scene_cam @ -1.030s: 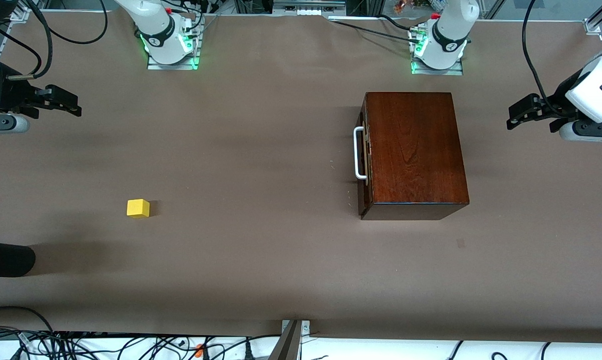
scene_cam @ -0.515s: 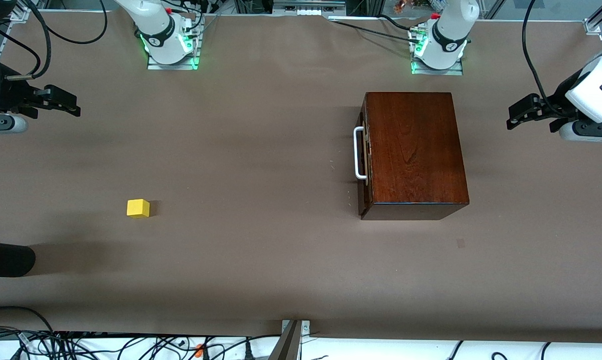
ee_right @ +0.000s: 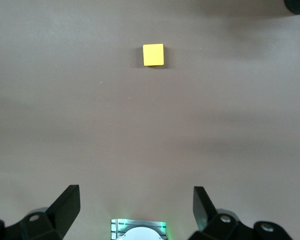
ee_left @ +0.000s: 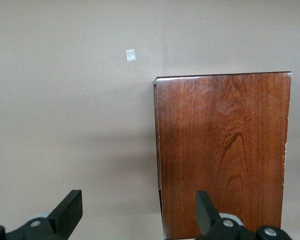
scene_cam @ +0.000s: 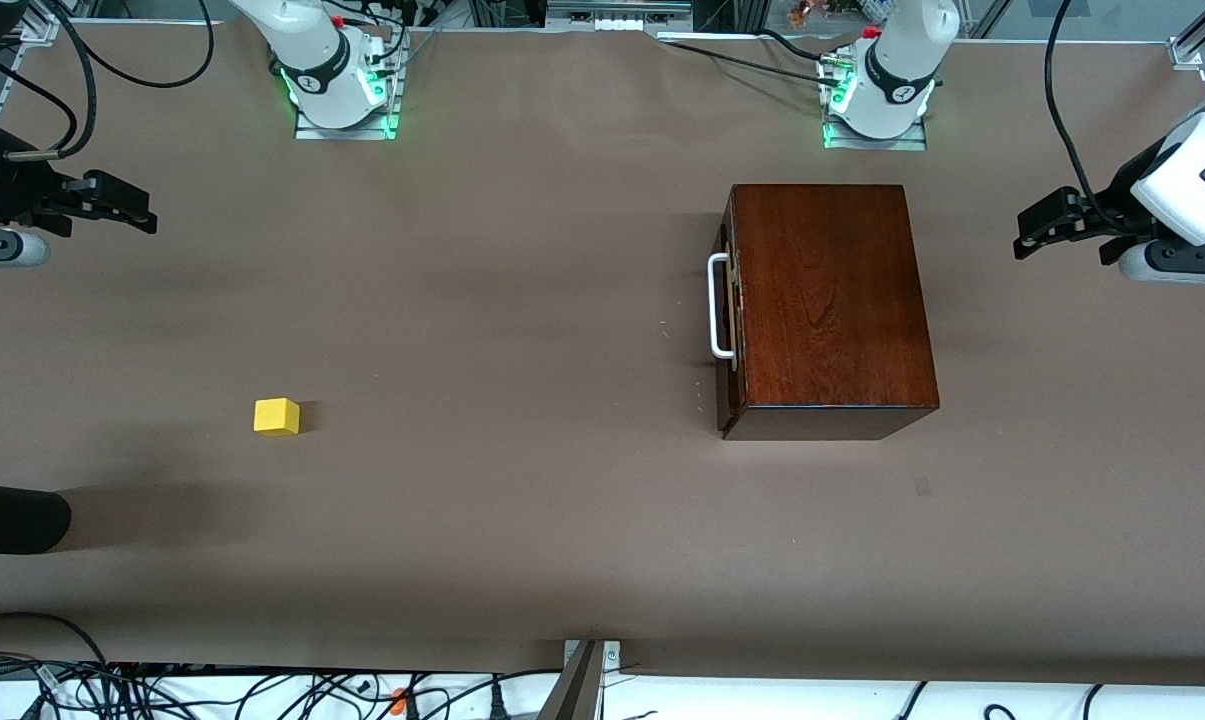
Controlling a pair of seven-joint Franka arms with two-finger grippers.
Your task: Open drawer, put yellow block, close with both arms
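Note:
The dark mahogany box point(scene_cam: 827, 300) stands toward the left arm's end of the table. Its drawer is shut, with the white bar handle point(scene_cam: 719, 305) facing the table's middle. The yellow block point(scene_cam: 276, 417) lies alone toward the right arm's end, nearer the front camera than the box. My left gripper point(scene_cam: 1027, 235) hangs open and empty in the air past the box at the table's end; the left wrist view shows it point(ee_left: 137, 200) above the box top point(ee_left: 222, 150). My right gripper point(scene_cam: 147, 215) hangs open and empty at the right arm's end; its wrist view point(ee_right: 135, 196) shows the block point(ee_right: 153, 54).
A black rounded object point(scene_cam: 12, 517) juts in at the table's edge near the block. A small pale patch point(scene_cam: 922, 487) marks the tablecloth near the box and shows in the left wrist view point(ee_left: 131, 55). Cables run along the front edge point(scene_cam: 262, 690).
My right gripper has drifted slightly outward toward its end of the table. The left arm, box and block have not moved.

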